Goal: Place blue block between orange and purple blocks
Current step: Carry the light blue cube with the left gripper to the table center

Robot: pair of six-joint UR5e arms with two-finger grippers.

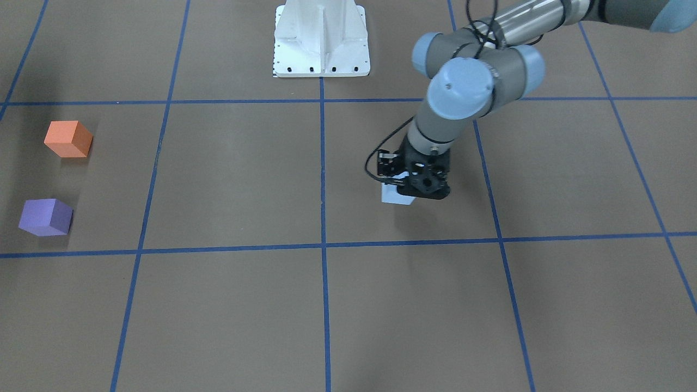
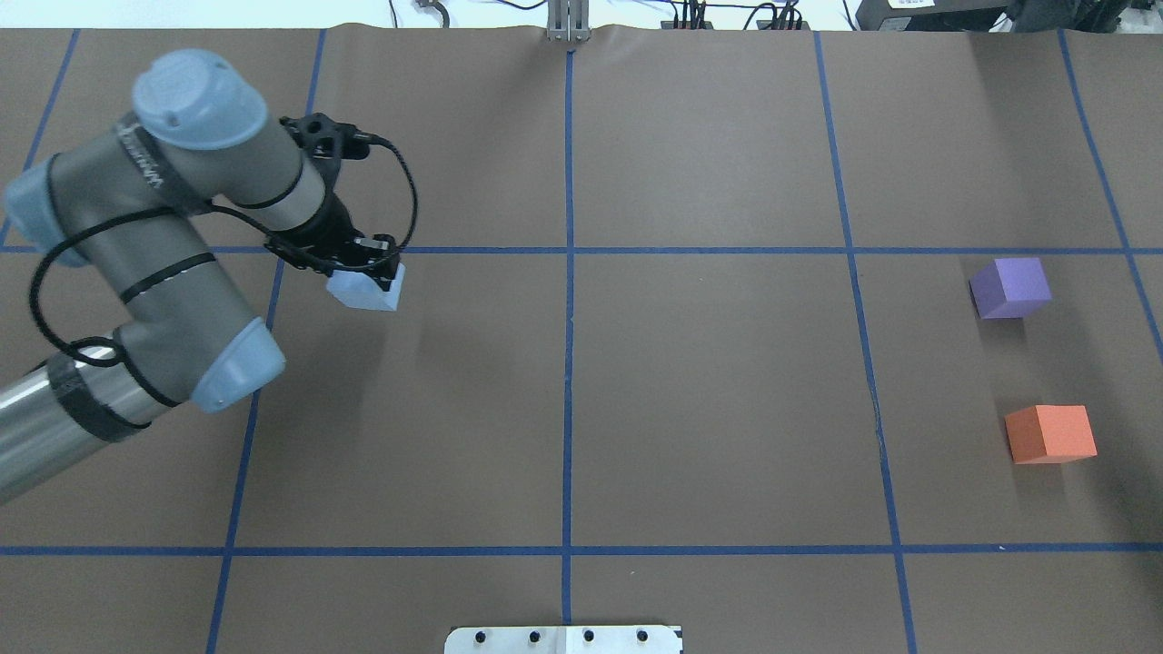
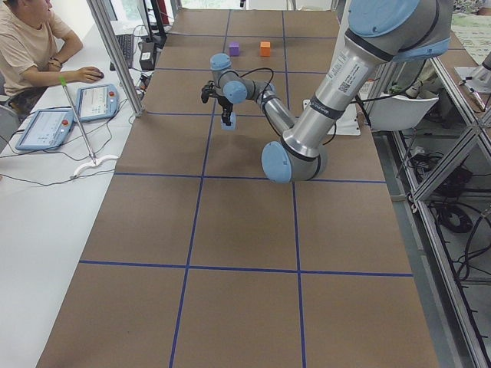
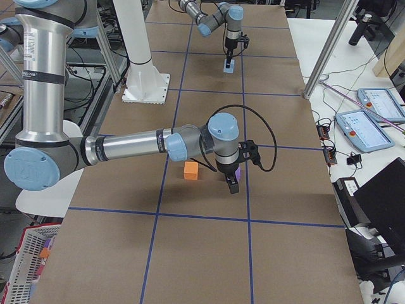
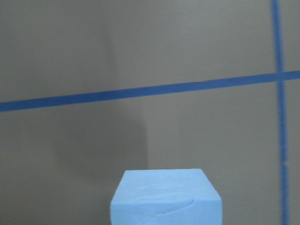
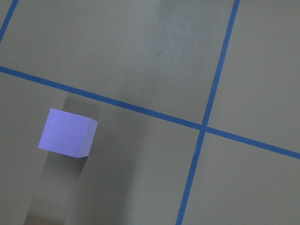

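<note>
My left gripper is shut on a light blue block, left of the table's middle line; it also shows in the front view with the block under it. The block fills the bottom of the left wrist view, with its shadow on the paper. The purple block and the orange block sit apart at the far right. My right gripper shows only in the right side view, hovering by the purple block; I cannot tell whether it is open or shut.
Brown paper with blue tape lines covers the table. The white robot base stands at the robot's edge. An operator sits at a side bench with tablets.
</note>
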